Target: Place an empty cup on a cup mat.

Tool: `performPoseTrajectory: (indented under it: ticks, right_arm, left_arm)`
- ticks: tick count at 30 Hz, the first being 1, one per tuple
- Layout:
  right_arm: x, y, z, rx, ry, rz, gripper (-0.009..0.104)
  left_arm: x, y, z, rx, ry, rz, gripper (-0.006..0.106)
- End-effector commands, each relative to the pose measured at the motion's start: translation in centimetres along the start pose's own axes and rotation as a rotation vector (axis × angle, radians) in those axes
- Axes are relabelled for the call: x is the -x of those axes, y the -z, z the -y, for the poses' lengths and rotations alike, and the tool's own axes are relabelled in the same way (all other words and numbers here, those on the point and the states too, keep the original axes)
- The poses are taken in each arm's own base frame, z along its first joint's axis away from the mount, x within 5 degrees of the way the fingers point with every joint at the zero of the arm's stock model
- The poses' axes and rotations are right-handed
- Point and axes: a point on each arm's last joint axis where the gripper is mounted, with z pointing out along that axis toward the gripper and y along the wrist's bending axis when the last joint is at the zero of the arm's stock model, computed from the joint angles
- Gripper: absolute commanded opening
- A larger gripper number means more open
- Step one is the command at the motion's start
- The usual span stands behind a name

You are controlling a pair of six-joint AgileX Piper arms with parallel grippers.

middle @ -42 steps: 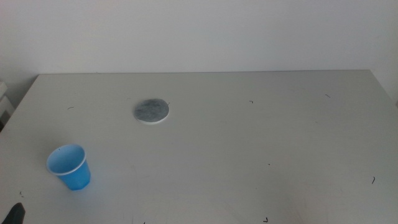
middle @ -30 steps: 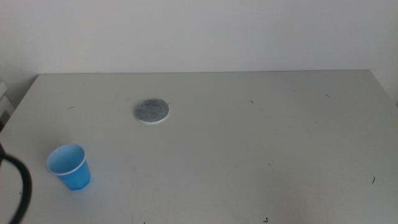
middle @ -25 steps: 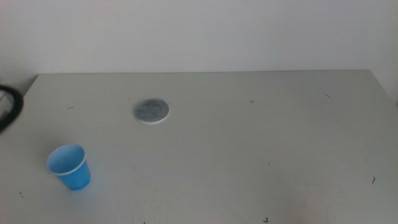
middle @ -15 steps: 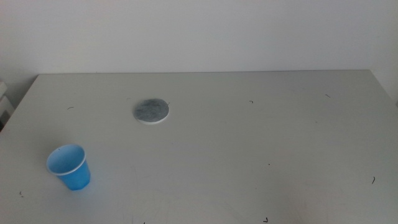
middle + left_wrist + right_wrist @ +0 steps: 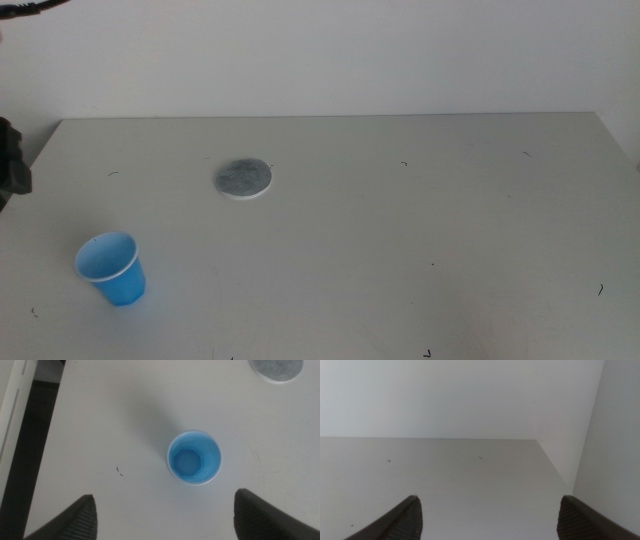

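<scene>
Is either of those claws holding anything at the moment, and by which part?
Nothing is held. The left gripper hangs open above the cup, which stands free on the table, apart from the cup mat. The right gripper is open over bare table.

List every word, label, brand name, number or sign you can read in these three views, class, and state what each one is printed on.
None: no readable text shows in any view.
The cup is plain blue inside and out, with no print.
The cup mat shows only grey mottling.
The table bears small dark scuff marks, not letters.
The left gripper above the cup and the right gripper show no labels.
</scene>
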Motion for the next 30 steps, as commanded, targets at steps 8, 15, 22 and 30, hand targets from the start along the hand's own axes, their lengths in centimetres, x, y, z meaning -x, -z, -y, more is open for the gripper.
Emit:
performPoseTrajectory:
  ticks: [8, 15, 22, 30]
  right_arm:
    - [1.2, 0.3, 0.0, 0.000, 0.017, 0.108, 0.094]
    - [1.2, 0.3, 0.0, 0.000, 0.017, 0.108, 0.094]
    - [1.2, 0.3, 0.0, 0.000, 0.017, 0.108, 0.094]
    - [1.2, 0.3, 0.0, 0.000, 0.017, 0.108, 0.094]
  left_arm:
    - [1.5, -0.8, -0.1, 0.040, -0.010, 0.029, 0.104]
    - [1.7, -1.9, 0.0, 0.034, -0.050, -0.006, 0.104]
    - [2.4, -6.3, 0.5, 0.018, -0.116, -0.148, 0.104]
    - [2.8, -11.9, 1.0, -0.004, -0.174, -0.270, 0.104]
